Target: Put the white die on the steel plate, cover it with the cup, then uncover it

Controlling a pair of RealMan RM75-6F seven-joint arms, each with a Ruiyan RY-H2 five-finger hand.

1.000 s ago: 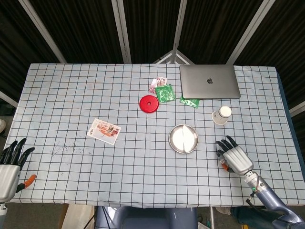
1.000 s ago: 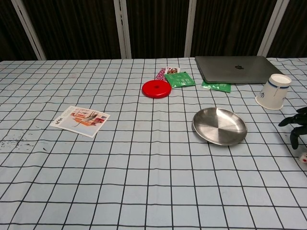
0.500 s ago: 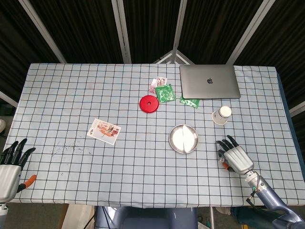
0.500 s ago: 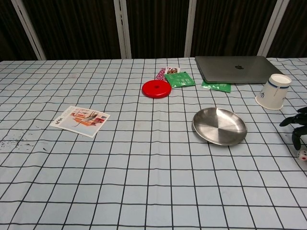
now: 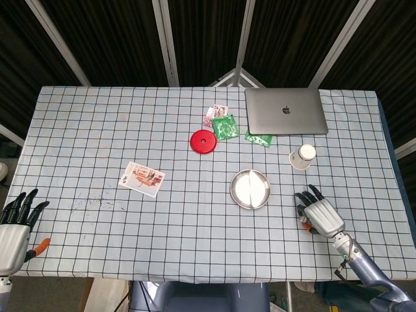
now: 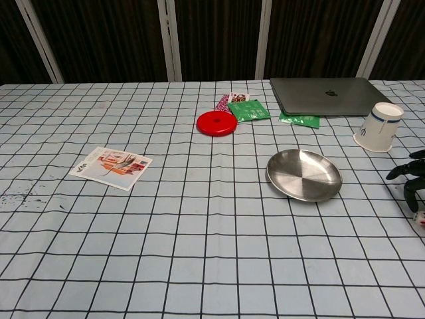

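The steel plate [image 5: 251,189] [image 6: 304,175] lies empty, right of the table's middle. A white paper cup [image 5: 302,156] [image 6: 378,126] with a blue band stands behind it to the right. My right hand [image 5: 320,214] [image 6: 412,178] hovers low over the cloth to the right of the plate, fingers spread and pointing away from me. The white die [image 6: 420,220] shows at the right edge of the chest view, on the cloth just below those fingers. The head view shows it at the hand's thumb tip. My left hand [image 5: 14,227] hangs off the table's front left corner, fingers apart and empty.
A closed grey laptop [image 5: 285,110] lies at the back right, with green packets [image 5: 225,127] and a red disc [image 5: 203,141] to its left. A printed card [image 5: 142,178] lies left of the middle. The table's right edge is close to my right hand.
My right hand has stayed in about the same place, so about as much of it shows in the chest view. The left hand, plate and cup have not moved.
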